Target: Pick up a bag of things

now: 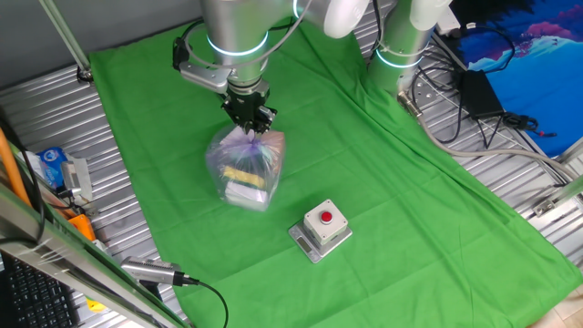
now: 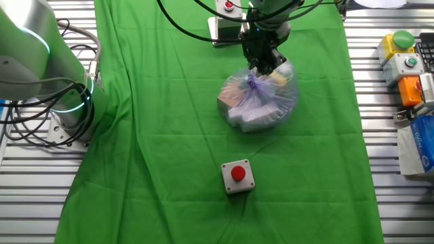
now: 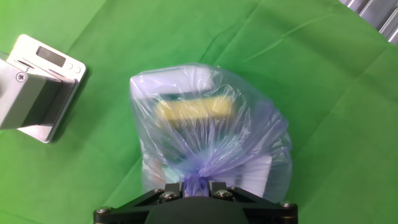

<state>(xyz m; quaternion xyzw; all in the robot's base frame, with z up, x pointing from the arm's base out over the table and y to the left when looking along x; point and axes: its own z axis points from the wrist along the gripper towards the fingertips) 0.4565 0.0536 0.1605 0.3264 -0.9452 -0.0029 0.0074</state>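
The bag of things is a translucent purplish plastic bag with a yellow item and white items inside. It rests on the green cloth near the table's middle, also seen as the bag and the bag. My gripper stands directly over it, shut on the gathered purple top. In the hand view the gripper has the twisted knot pinched between its black fingers. From the other side the gripper meets the bag's neck.
A grey box with a red button sits on the cloth beside the bag, also visible as the box and the box. Another button box lies at the cloth's far end. Cables and tools lie off the cloth.
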